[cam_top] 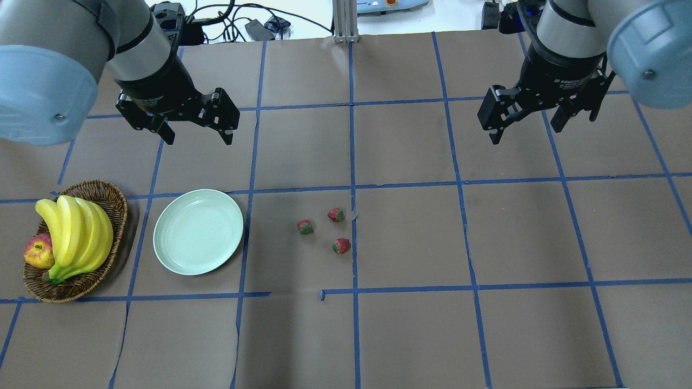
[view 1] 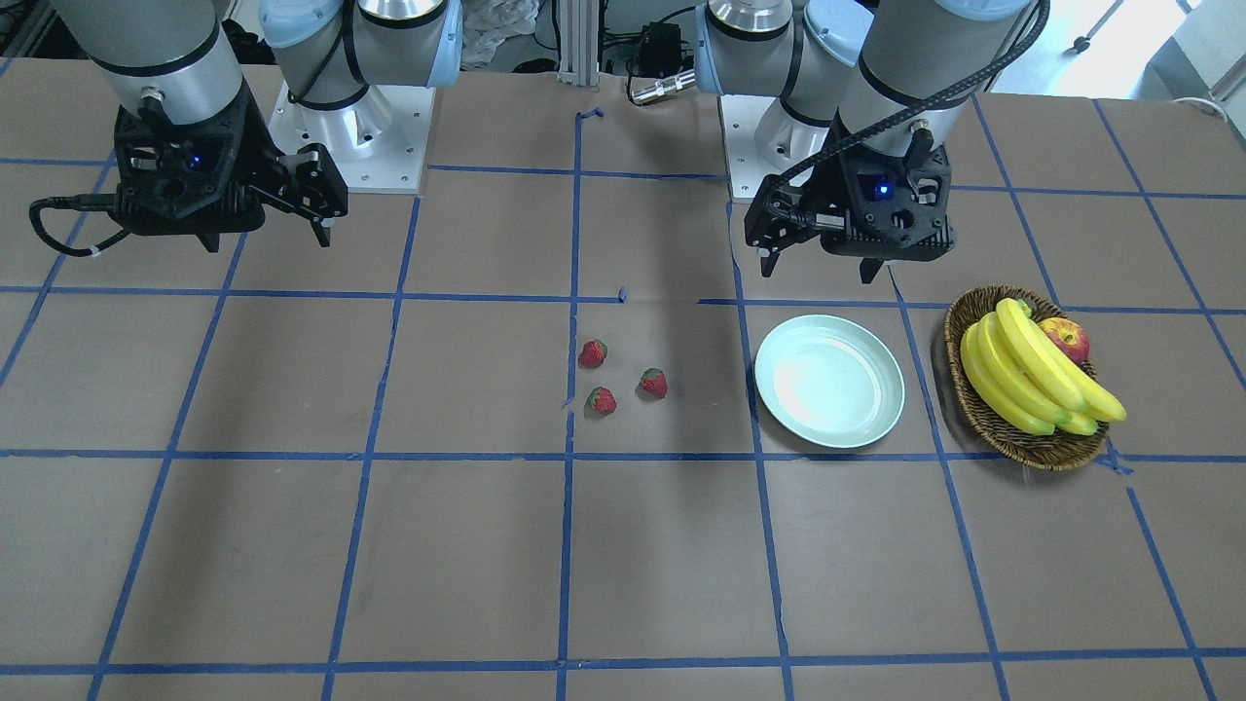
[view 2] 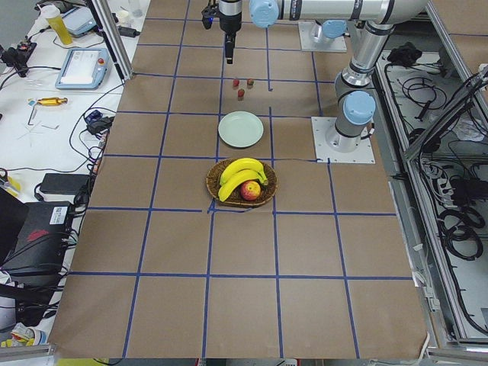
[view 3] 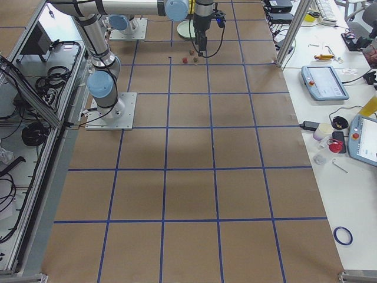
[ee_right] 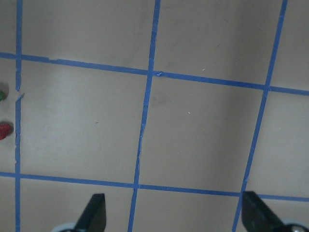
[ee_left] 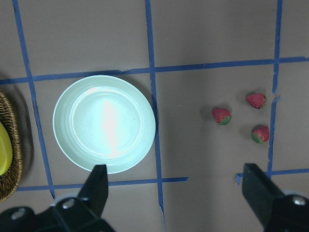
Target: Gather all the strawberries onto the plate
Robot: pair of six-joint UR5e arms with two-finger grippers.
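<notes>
Three small red strawberries lie close together near the table's middle: one [cam_top: 305, 227], one [cam_top: 335, 215] and one [cam_top: 341, 246]. They also show in the front view [view 1: 593, 352] and the left wrist view [ee_left: 221, 116]. The pale mint-green plate [cam_top: 198, 231] sits empty to their left, also in the left wrist view [ee_left: 104, 123]. My left gripper [cam_top: 197, 138] hangs open and empty above the table just beyond the plate. My right gripper [cam_top: 525, 132] hangs open and empty far to the right of the strawberries; its wrist view catches parts of two strawberries at the left edge.
A brown wicker basket [cam_top: 75, 286] with bananas [cam_top: 75, 232] and a red-yellow apple [cam_top: 38, 253] stands left of the plate. Blue tape lines grid the brown tabletop.
</notes>
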